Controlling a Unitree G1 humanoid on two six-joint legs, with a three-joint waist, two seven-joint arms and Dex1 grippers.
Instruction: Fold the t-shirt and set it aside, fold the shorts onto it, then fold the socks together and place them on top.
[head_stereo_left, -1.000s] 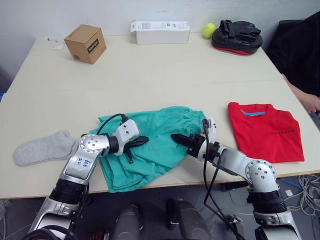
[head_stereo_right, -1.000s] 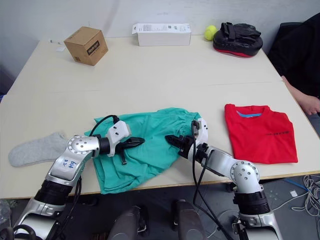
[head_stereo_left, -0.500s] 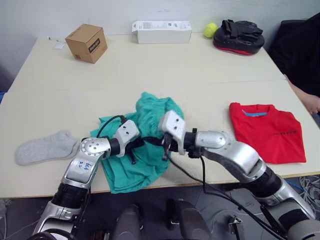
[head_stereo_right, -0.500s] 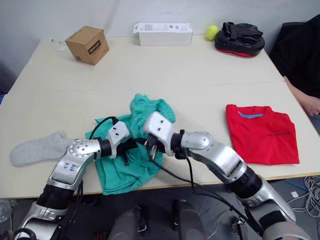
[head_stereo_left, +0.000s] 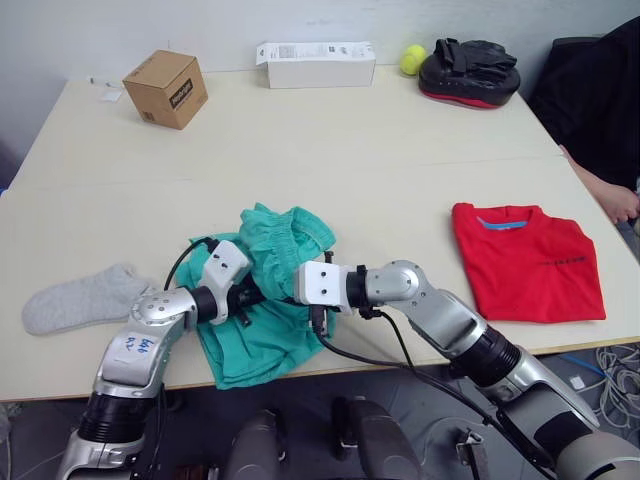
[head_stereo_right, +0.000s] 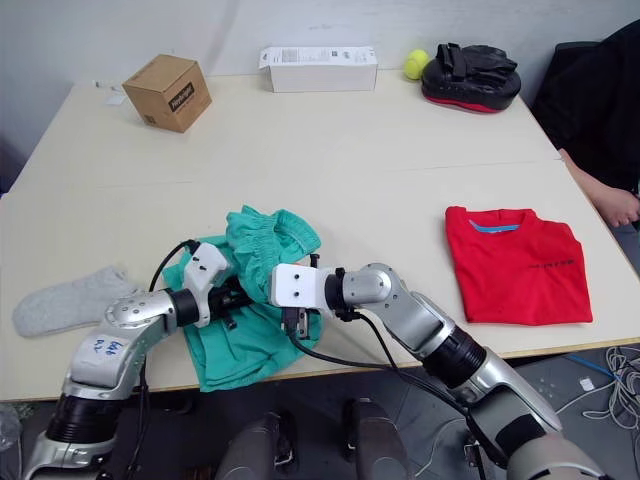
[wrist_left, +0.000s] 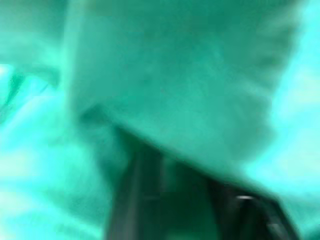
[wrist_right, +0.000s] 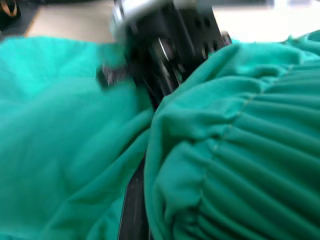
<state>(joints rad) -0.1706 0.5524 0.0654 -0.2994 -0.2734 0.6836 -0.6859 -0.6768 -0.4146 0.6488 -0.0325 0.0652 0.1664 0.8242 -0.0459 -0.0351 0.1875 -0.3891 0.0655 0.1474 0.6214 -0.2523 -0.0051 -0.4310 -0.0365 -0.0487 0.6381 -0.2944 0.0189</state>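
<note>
Left eye view showed the shorts (head_stereo_left: 262, 300) bunched near the worktop's (head_stereo_left: 300, 140) front edge, between my left tool (head_stereo_left: 252, 296) and right tool (head_stereo_left: 312, 316); the left tool was partly open; I could not tell the right tool's state. The t-shirt (head_stereo_left: 527, 262) lay flat to the right, the socks (head_stereo_left: 80, 298) at the left.

One t-shirt (head_stereo_left: 527, 262), one shorts (head_stereo_left: 262, 300), one sock (head_stereo_left: 82, 297) (two boxes (head_stereo_left: 165, 88)).
</note>
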